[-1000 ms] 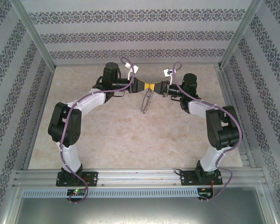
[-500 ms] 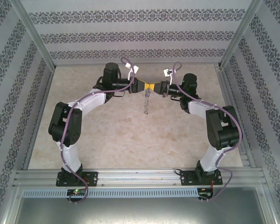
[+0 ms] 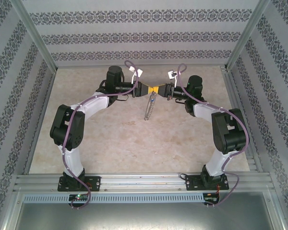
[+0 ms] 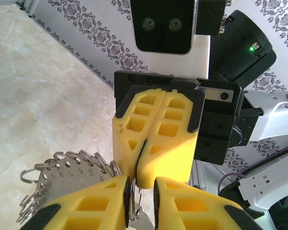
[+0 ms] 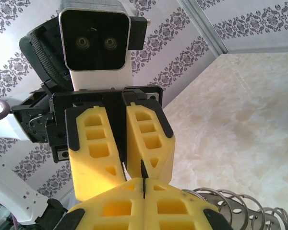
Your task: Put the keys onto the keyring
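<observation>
At the back middle of the table my two yellow-fingered grippers meet tip to tip, left gripper [image 3: 149, 89] facing right gripper [image 3: 159, 89]. The keyring [image 3: 149, 106] hangs limp from that meeting point. In the left wrist view it is a numbered metal tag fringed with several small rings [image 4: 62, 170]. My right gripper [image 4: 143, 168] is shut, with a thin ring wire coming out at its tip. My left gripper [image 4: 141, 186] straddles that wire with a narrow gap; the wire lies against one pad. The right wrist view has the right gripper [image 5: 143, 184] shut and rings [image 5: 235, 203] beside it. The keys are hidden.
The beige marbled table [image 3: 134, 139] lies below the hanging ring. Patterned walls close in the back and both sides. An aluminium rail [image 3: 144, 182] carrying both arm bases runs along the near edge.
The hanging keyring has swayed a little to the left. Both arms have stayed where they were, tip to tip.
</observation>
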Motion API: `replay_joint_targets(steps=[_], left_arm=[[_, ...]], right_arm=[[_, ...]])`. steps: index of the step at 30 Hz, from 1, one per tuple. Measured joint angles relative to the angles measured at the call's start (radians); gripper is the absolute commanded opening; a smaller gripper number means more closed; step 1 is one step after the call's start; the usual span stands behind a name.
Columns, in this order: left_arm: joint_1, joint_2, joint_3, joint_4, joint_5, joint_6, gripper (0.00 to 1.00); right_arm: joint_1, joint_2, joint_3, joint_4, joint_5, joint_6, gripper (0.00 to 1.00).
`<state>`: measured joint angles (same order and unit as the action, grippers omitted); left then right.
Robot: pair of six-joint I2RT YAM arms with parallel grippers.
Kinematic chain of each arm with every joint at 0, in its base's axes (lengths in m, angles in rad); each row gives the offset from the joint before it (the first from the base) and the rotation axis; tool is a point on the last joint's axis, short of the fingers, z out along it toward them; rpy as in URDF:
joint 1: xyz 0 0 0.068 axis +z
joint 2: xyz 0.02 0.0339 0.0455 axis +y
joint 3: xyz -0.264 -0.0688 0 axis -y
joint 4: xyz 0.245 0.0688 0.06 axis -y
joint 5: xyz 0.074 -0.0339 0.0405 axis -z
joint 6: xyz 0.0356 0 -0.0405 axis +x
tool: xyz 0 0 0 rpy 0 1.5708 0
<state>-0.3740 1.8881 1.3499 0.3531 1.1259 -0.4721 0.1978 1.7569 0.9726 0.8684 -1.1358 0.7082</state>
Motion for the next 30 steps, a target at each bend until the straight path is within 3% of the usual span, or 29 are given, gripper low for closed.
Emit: replay_joint_targets(steps=[14, 21, 30], left_arm=[[-0.002, 0.015, -0.003, 0.04, 0.004, -0.029, 0.0], [-0.004, 0.016, -0.019, 0.068, 0.003, -0.037, 0.0], [-0.005, 0.015, -0.048, 0.11, -0.001, -0.036, 0.0]], right_arm=[[-0.006, 0.0, -0.018, 0.023, -0.004, 0.0, 0.0], [-0.006, -0.006, -0.029, 0.023, 0.001, 0.0, 0.0], [-0.019, -0.019, -0.045, 0.023, 0.042, 0.021, 0.36]])
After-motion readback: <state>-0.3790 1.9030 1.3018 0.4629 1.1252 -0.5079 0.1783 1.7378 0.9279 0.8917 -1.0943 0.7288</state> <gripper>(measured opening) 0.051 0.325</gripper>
